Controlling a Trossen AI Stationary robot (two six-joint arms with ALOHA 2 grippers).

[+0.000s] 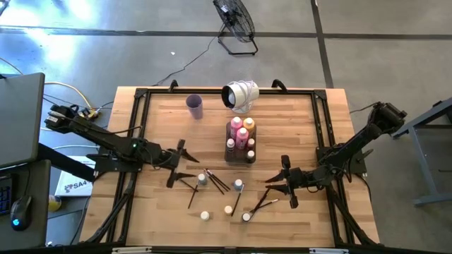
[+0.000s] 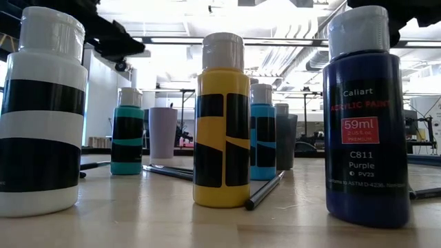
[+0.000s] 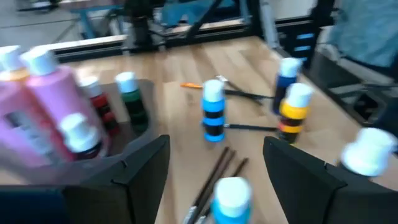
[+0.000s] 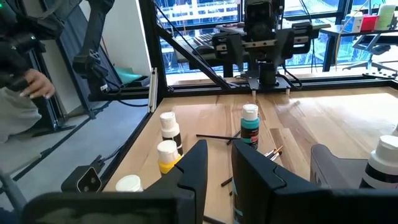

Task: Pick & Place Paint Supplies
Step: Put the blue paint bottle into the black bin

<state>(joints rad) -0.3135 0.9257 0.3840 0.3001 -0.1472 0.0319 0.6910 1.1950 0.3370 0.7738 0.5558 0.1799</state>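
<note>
Standing nearest the low camera are three small paint bottles: a white one (image 2: 43, 110) at the left edge, a yellow one (image 2: 222, 120) at centre, and a purple one (image 2: 366, 117) at right. A dark paintbrush (image 2: 264, 191) is lying against the yellow bottle's base. Behind them two teal bottles and the lilac cup (image 2: 163, 133) are blocking much of the far bench.

In the high view, the dark tray (image 1: 241, 138) at centre is holding the pink bottle (image 1: 236, 124) and orange bottle (image 1: 248, 125) plus small ones. Loose bottles and brushes (image 1: 215, 181) are lying scattered in the lower centre of the bench (image 1: 162, 212).

The left gripper (image 1: 176, 164) is hovering left of the scatter, jaws standing wide and holding nothing. The right gripper (image 1: 284, 181) is sitting right of it, jaws nearly together; whether anything is pinched cannot be told.

A white tub-like container (image 1: 240, 95) is sitting above the tray.
</note>
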